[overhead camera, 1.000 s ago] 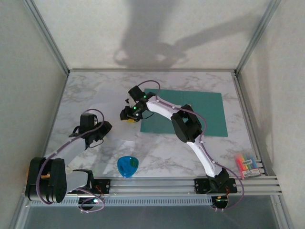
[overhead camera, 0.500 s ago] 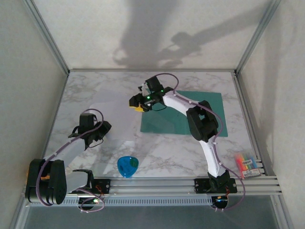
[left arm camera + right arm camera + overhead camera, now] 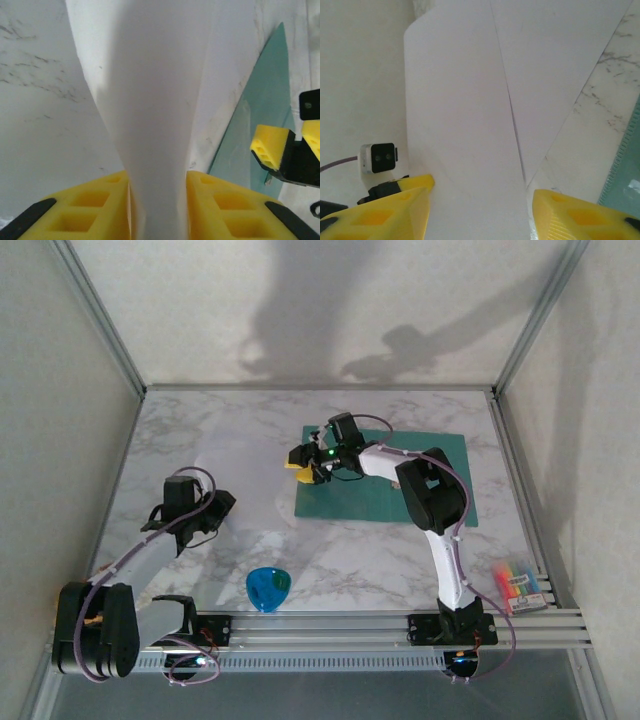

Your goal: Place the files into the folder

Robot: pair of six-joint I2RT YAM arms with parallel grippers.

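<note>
**While the Pinch Is Firm, Feed Low and Slow**

Seen from above, the large flat teal-green rectangular paper folder (image 3: pixel 340 502) lies teal face up toward the far right corner of the marble worktop (image 3: pixel 380 560). The right end effector (image 3: pixel 300 458) hovers at its left edge, and the left end effector (image 3: pixel 218 506) sits nearer the worktop's left edge.

At the left wrist, yellow pads pinch the thin white rectangular paper files (image 3: pixel 155 100), which bow upward and reach toward the folder.

At the right wrist, the jaws stand spread on either side of the files, apparently gripping nothing.

The right end effector should probably lift the folder's cover first. The left can then slide the files in flat, easing the bow so that they do not buckle.
</note>
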